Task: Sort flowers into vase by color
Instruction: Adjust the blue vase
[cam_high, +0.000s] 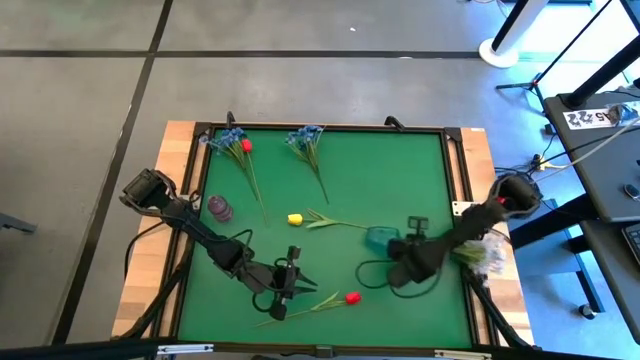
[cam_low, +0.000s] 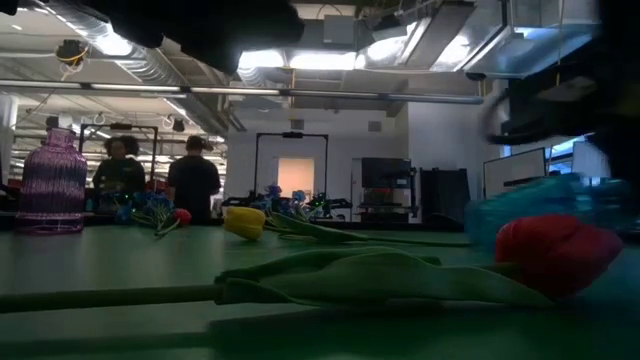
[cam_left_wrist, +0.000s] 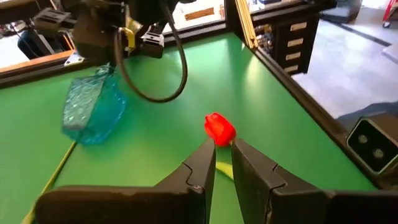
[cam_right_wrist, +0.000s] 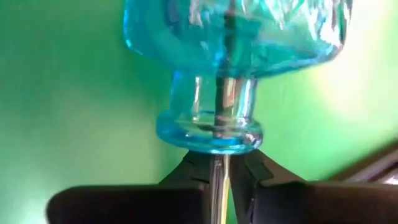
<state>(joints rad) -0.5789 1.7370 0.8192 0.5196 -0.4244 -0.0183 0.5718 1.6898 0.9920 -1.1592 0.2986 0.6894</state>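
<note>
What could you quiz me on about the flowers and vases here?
1. True or false: the yellow tulip lies on the mat, outside the blue vase.
2. Which bud lies nearest the left gripper? A red, B yellow, C blue.
3. Fill in: the right gripper is shut on a thin ___ at the blue vase's mouth.
Key: 1 true. 2 A, the red tulip. 3 stem.

You can't see the base of the blue vase (cam_right_wrist: 233, 37); the edge cuts it off. The thin stem (cam_right_wrist: 219, 180) between the fingers (cam_right_wrist: 186, 180) vanishes below.
</note>
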